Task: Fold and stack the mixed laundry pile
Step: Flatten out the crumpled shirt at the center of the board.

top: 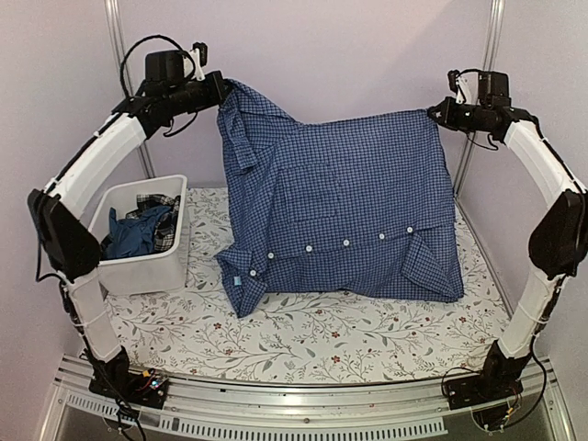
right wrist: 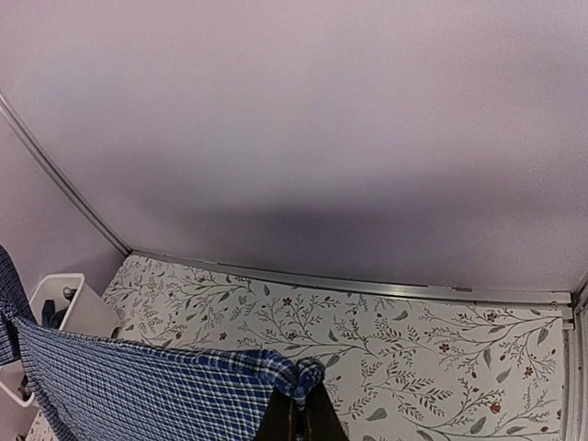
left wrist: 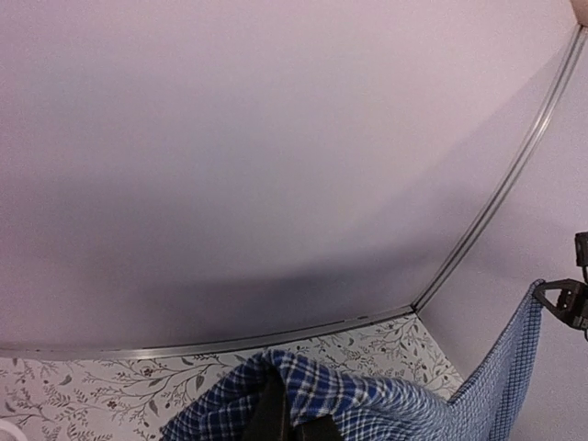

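A blue-and-white checked button-up shirt (top: 340,207) hangs spread like a curtain above the floral tablecloth, its lower edge touching the cloth. My left gripper (top: 220,90) is shut on the shirt's upper left corner, high at the back left. My right gripper (top: 434,113) is shut on the upper right corner. In the left wrist view the checked cloth (left wrist: 367,400) bunches round my fingers (left wrist: 271,413). The right wrist view shows a knot of shirt (right wrist: 308,375) pinched at my closed fingers (right wrist: 292,424). A dark blue T-shirt (top: 133,234) and a black-and-white plaid piece (top: 158,204) lie in the tub.
A white plastic tub (top: 147,271) stands on the left of the floral tablecloth (top: 322,335). Pale walls close in the back and both sides, with metal posts (top: 119,55) at the corners. A metal rail (top: 303,404) runs along the near edge.
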{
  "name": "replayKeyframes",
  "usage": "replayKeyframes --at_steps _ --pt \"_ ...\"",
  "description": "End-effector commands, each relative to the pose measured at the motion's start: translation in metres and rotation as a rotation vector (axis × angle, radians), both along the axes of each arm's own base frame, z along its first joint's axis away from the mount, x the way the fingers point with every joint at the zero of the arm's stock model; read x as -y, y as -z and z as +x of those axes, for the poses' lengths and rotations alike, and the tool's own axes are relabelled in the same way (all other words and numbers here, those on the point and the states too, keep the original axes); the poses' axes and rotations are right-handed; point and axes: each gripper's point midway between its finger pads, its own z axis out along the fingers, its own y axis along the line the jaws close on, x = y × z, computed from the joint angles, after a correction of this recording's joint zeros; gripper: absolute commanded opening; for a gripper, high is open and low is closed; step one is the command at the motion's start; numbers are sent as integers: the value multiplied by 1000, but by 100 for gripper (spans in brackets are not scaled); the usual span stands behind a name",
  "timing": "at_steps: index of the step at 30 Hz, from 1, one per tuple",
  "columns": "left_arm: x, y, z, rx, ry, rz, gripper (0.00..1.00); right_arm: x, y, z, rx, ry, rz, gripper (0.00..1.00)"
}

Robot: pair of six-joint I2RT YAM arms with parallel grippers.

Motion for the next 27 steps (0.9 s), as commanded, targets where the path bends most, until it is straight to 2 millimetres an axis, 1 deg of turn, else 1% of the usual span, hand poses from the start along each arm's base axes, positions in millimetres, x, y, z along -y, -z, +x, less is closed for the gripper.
replayKeyframes --at_steps 1,2,3,4,5,6,7,8,9,10,11,12,13,14,15,16,17,18,19,20,21,22,24,25,26,27 --pt "-22 -59 42 135 1 -132 0 16 -72 42 183 112 44 0" --pt "-24 -85 39 207 28 -154 0 14 -101 40 253 98 67 0" --pt "-26 -118 25 303 57 -177 0 11 -122 41 313 79 100 0" --pt "-28 -149 6 400 92 -197 0 5 -148 34 395 39 123 0" --pt "-28 -181 -22 510 138 -213 0 -4 -172 20 473 -32 150 0" --pt "-30 -201 -44 590 165 -221 0 -9 -199 2 574 -75 169 0" --pt "-37 -226 -74 696 172 -234 0 -19 -213 -14 635 -142 194 0" --pt "-43 -236 -92 749 167 -233 0 -24 -240 -46 741 -193 206 0" --pt "-48 -242 -108 786 157 -221 0 -28 -247 -60 789 -228 209 0" --pt "-54 -243 -118 804 137 -206 0 -30 -254 -78 830 -249 208 0" --pt "-56 -235 -118 790 122 -184 0 -30 -257 -89 842 -254 203 0" --pt "-57 -224 -117 765 118 -157 0 -31 -238 -79 791 -249 197 0" --pt "-54 -205 -109 710 117 -133 0 -31 -219 -70 744 -241 173 0" --pt "-49 -181 -101 645 132 -106 0 -34 -190 -56 670 -242 159 0" --pt "-44 -154 -95 582 152 -76 0 -36 -156 -45 589 -246 141 0" --pt "-40 -120 -85 497 160 -56 0 -37 -122 -37 512 -248 129 0" --pt "-38 -89 -83 412 172 -60 0 -39 -81 -30 415 -252 116 0" --pt "-32 -41 -78 301 204 -43 0 -41 -47 -30 324 -264 114 0" --pt "-26 -11 -83 229 229 -19 0 -44 -12 -33 230 -284 118 0" --pt "-21 23 -90 124 238 12 0 -45 23 -38 140 -290 120 0" --pt "-17 48 -101 62 262 17 0 -43 52 -43 65 -277 123 0" --pt "-12 64 -118 30 296 13 0 -40 73 -54 11 -257 122 0" --pt "-2 94 -151 -35 336 44 0 -34 106 -73 -59 -221 104 0" --pt "1 104 -167 -66 352 59 0 -31 112 -85 -67 -209 90 0" --pt "6 121 -180 -120 374 80 0 -30 122 -93 -96 -202 79 0" --pt "7 139 -189 -172 378 106 0 -28 131 -100 -117 -205 58 0"
